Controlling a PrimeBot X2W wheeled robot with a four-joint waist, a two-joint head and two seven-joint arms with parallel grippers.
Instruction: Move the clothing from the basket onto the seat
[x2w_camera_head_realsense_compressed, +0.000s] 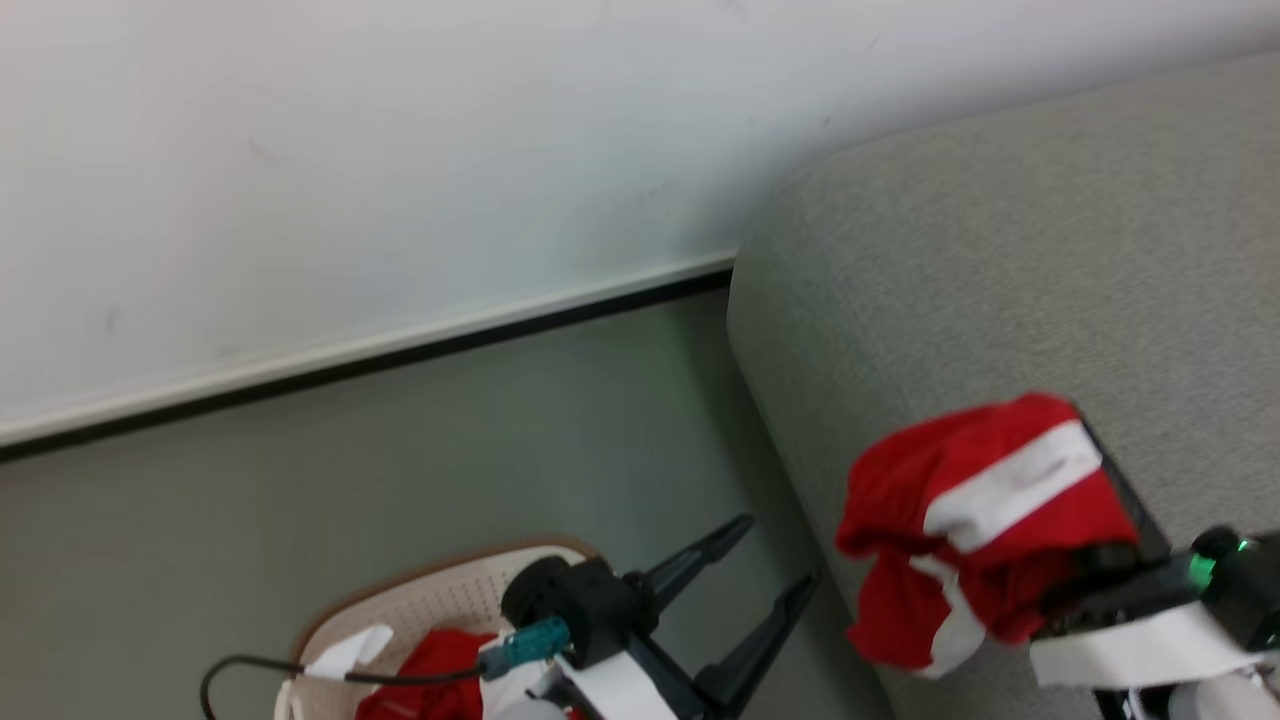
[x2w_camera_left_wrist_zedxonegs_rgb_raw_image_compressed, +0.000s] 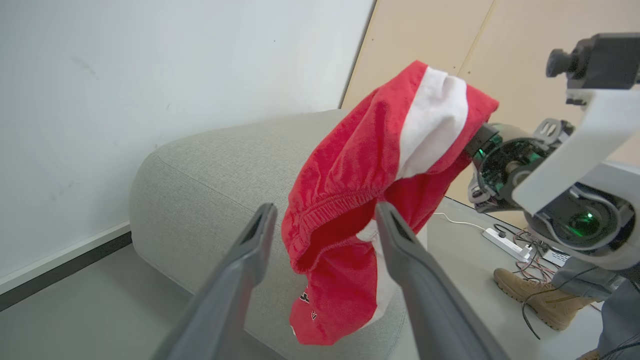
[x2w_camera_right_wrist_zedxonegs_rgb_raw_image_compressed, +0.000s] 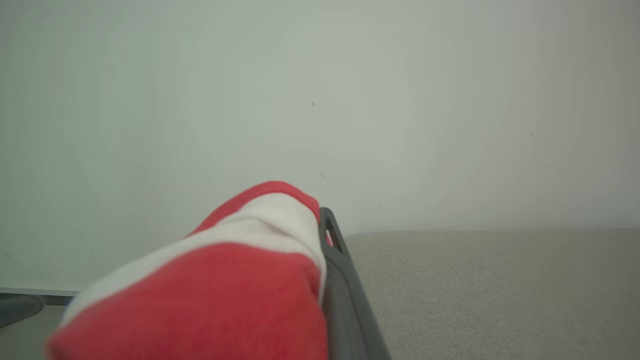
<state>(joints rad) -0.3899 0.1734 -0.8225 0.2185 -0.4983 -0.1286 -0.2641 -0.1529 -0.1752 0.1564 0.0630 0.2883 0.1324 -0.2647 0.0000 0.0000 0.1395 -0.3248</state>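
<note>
Halfway through the move: the clothing (x2w_camera_head_realsense_compressed: 980, 520), bright red with a white band, is gripped in the closed right jaws and held over the rounded left end of the grey seat (x2w_camera_head_realsense_compressed: 1000, 250), bunched and hanging, not yet laid down. Whether its lower folds touch the upholstery cannot be told. More red fabric (x2w_camera_head_realsense_compressed: 430, 670) is seen in the basket (x2w_camera_head_realsense_compressed: 420, 585) on the floor at near left, so at least one further trip is judged to be left. The left jaws are spread wide and empty, raised between basket and seat just beside the hanging cloth. A power strip (x2w_camera_left_wrist_zedxonegs_rgb_raw_image_compressed: 502, 240), loose cables and a person's boot (x2w_camera_left_wrist_zedxonegs_rgb_raw_image_compressed: 530, 295) are seen on the floor beyond the seat.
</note>
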